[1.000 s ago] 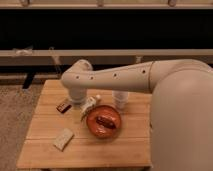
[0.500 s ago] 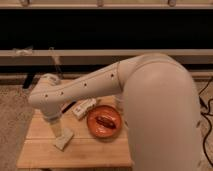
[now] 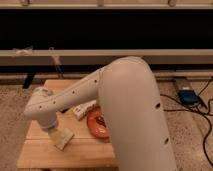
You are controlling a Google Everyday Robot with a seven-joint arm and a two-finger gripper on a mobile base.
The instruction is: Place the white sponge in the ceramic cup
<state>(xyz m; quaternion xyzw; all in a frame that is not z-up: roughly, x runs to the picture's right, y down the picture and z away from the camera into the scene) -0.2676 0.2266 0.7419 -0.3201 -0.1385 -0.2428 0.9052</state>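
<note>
The white sponge [image 3: 64, 139] lies flat on the wooden table [image 3: 35, 152], near its front left. My gripper [image 3: 52, 131] hangs from the white wrist right over the sponge's left end, still several centimetres above it. The ceramic cup is hidden behind my arm.
An orange-brown bowl [image 3: 96, 126] sits right of the sponge, half covered by my arm. A long white capped pack [image 3: 83, 109] lies behind it. My big white arm [image 3: 132, 115] blocks the table's right half. Cables and a dark box [image 3: 189, 96] lie on the floor at the right.
My arm has swung further to the front and left and come down over the sponge. It now fills more of the view and covers the cup and the dark bar.
</note>
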